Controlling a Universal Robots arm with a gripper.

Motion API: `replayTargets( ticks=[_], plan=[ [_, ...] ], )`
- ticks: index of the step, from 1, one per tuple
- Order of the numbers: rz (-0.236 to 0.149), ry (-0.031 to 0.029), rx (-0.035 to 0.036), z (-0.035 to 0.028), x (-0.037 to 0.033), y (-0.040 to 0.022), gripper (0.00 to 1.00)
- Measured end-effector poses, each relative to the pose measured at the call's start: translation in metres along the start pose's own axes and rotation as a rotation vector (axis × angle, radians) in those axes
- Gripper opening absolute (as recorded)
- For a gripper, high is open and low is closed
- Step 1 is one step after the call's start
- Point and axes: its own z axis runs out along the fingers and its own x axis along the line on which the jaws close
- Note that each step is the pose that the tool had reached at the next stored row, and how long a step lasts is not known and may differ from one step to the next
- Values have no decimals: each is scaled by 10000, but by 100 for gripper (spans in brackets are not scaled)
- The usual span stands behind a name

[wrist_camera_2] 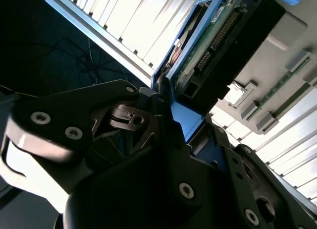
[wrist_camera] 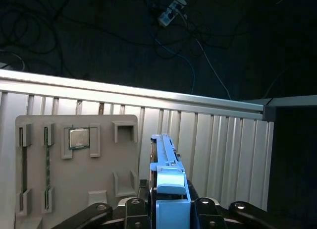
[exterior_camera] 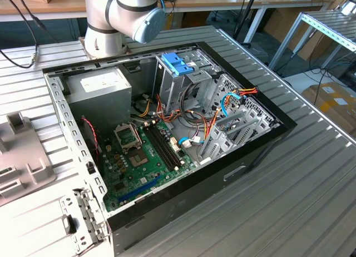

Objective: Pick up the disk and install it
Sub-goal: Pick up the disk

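- In the exterior view I am looking at an open computer case (exterior_camera: 55, 104) lying on the ribbed metal surface (exterior_camera: 278, 207), with the arm (exterior_camera: 119, 15) rising just behind it. A blue bracket (exterior_camera: 177, 63) is sitting atop the drive cage (exterior_camera: 167, 87), and the green motherboard (exterior_camera: 139, 162) is lying exposed on the case floor. A grey tray (exterior_camera: 22, 157) is resting on the surface toward the exterior view's left.
- In the second wrist view I am seeing the gripper (wrist_camera_2: 183, 120) clamped on the disk (wrist_camera_2: 223, 45), its black fingers (wrist_camera_2: 156, 102) pressing on the light-blue rails. The disk's dark body and connector edge are facing the camera, with the grey tray (wrist_camera_2: 282, 40) and the surface (wrist_camera_2: 129, 21) behind.
- In the first wrist view the gripper (wrist_camera: 171, 204) is gripping the disk (wrist_camera: 166, 159) edge-on, blue tab toward the camera, just beside the tray (wrist_camera: 74, 184). A processor chip (wrist_camera: 78, 138) is sitting in one tray pocket. The disk is not touching the surface (wrist_camera: 223, 149).
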Motion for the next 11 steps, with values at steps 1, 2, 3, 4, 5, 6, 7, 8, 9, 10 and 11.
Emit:
replayTargets(
  ticks=[1, 2, 3, 4, 5, 6, 7, 8, 9, 10, 11],
  plan=[
    [-3, -49, 6, -12, -3, 0, 37],
    [-5, -87, 8, -23, -6, 1, 37],
    [-7, -129, 12, -35, -10, 1, 37],
    [-8, -154, 15, -43, -12, 1, 37],
    [-9, -172, 17, -50, -14, 2, 37],
    [-11, -203, 20, -61, -17, 2, 37],
    [-12, -221, 22, -67, -19, 2, 37],
    [-14, -244, 25, -75, -21, 2, 37],
    [-15, -273, 26, -86, -24, 3, 37],
    [-16, -295, 29, -93, -26, 3, 37],
    [-17, -317, 31, -101, -28, 3, 37]
  ],
)
